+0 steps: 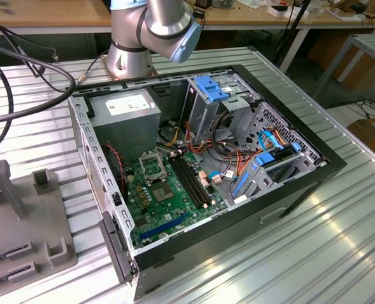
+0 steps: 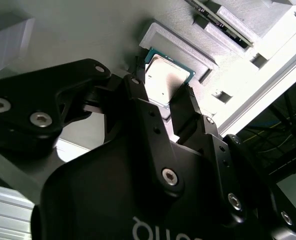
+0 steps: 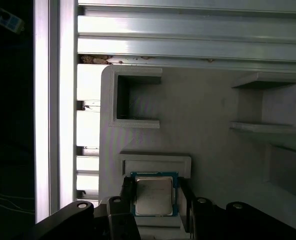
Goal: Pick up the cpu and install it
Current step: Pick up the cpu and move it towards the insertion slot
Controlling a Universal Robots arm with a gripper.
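A ribbed metal bench [image 1: 339,240] is seen in the exterior view. An open computer case [image 1: 238,231] is set at its centre. A grey plastic holder [image 1: 23,234] is laid at the exterior view's lower left. The arm's base [image 1: 127,60] is mounted at top centre, and black cables [image 1: 72,82] are trailed across the upper left.

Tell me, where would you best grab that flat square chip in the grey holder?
By two opposite edges, coming straight down from above. The chip lies flat, metal face up, in a shallow pocket of the grey holder, so only its thin sides offer purchase. The end effector is lined up over it that way.
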